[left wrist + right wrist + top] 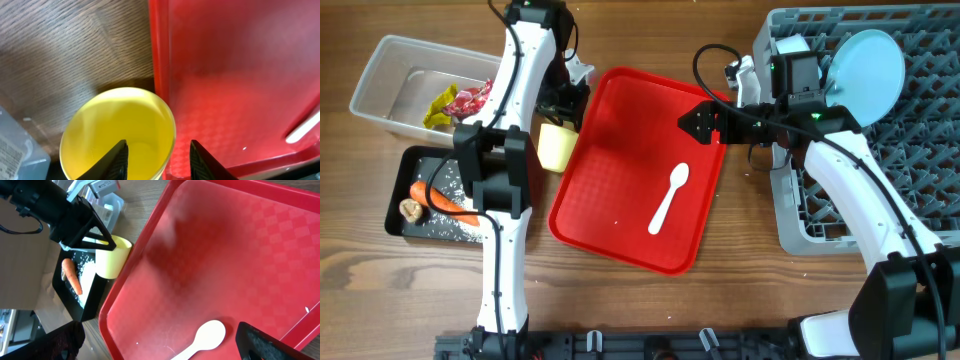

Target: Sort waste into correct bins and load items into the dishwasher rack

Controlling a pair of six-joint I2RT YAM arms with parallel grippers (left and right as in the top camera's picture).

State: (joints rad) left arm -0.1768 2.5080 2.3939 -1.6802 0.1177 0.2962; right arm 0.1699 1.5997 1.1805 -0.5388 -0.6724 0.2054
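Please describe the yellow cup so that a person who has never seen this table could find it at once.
Find the large flat red tray in the middle of the table. Just outside its left rim, near a corner of the black tray, stands the yellow cup, upright and empty. It is the only round yellow thing there, with the left gripper straddling its wall.

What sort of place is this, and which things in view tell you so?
Probably a robot test bench staged as a dish-clearing station: a left arm and right arm at a wooden table, a grey dishwasher rack, and a red tray holding a spoon.
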